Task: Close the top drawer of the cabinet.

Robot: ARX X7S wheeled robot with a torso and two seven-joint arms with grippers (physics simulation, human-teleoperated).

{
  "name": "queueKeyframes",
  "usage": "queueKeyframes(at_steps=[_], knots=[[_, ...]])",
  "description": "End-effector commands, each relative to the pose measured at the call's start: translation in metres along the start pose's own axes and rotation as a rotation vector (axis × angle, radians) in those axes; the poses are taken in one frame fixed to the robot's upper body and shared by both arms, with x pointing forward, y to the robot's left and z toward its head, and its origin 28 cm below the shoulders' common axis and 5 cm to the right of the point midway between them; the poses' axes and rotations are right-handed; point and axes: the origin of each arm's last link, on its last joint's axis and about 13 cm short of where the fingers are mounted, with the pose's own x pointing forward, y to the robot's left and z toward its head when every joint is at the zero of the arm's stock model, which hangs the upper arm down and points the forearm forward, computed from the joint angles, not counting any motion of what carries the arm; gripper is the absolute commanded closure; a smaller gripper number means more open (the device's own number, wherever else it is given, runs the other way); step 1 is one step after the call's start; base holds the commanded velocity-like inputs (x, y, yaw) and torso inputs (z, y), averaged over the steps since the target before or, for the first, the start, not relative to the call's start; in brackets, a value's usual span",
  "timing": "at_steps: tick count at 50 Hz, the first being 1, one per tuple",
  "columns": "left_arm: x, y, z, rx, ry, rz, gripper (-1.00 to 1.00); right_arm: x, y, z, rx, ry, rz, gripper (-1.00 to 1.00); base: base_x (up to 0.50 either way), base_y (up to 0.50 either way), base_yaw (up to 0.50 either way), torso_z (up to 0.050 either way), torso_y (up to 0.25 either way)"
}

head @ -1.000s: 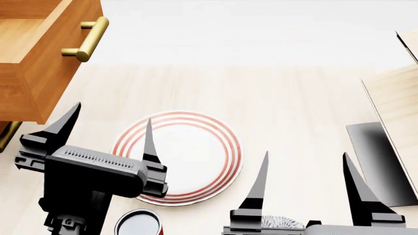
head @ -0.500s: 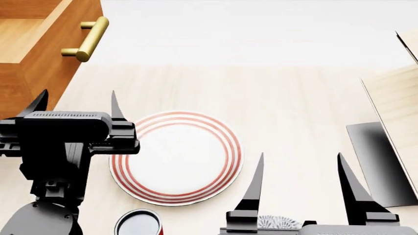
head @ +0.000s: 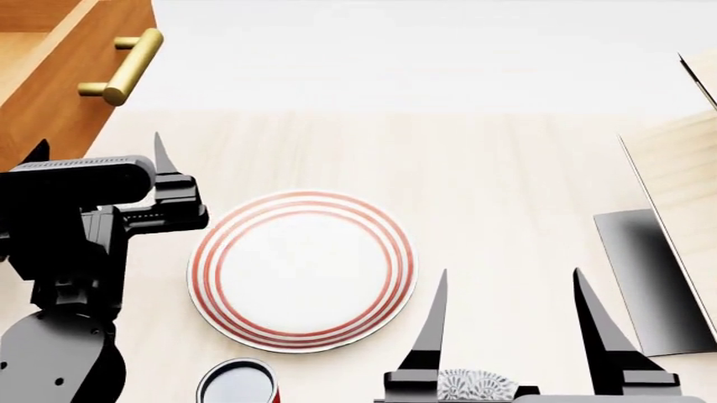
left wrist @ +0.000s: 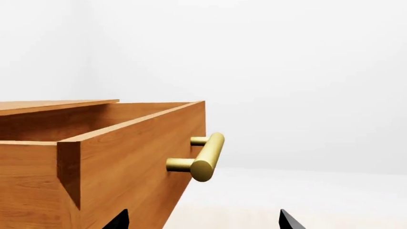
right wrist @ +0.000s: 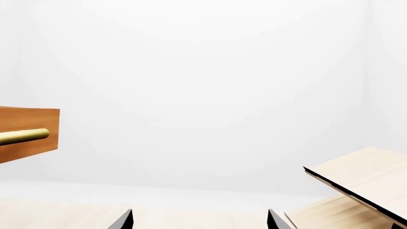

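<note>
The top drawer stands pulled out of the cabinet, its brass handle facing the plate on the counter. The left gripper pushes against the drawer front, below the handle, fingers wide and empty. The right gripper, on the plate's far side from the drawer, also has its 2 fingers spread wide.

Pale wood floor under plain white walls.
</note>
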Motion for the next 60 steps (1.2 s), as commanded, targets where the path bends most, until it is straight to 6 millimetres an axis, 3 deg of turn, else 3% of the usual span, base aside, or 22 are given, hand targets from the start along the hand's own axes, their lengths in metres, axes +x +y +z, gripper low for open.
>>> queueKeyframes(at_steps=[1,8,9,60], knots=[[0.017,0.01,0.005,-0.004,-0.003,0.054,-1.0,0.0,0.0,-0.001,0.001,0.0,0.004,-1.0,0.0,0.0,0.0,0.0,0.0],[0.028,0.019,0.004,0.0,0.006,0.1,-1.0,0.0,0.0,-0.001,0.003,0.002,0.003,-1.0,0.0,0.0,0.0,0.0,0.0],[0.047,0.04,0.004,-0.031,0.036,0.206,-1.0,0.001,0.001,-0.003,0.009,0.008,0.007,-1.0,0.0,0.0,0.0,0.0,0.0],[0.072,0.071,-0.001,-0.027,0.067,0.36,-1.0,0.001,0.003,-0.007,0.01,0.013,0.022,-1.0,0.0,0.0,0.0,0.0,0.0]])
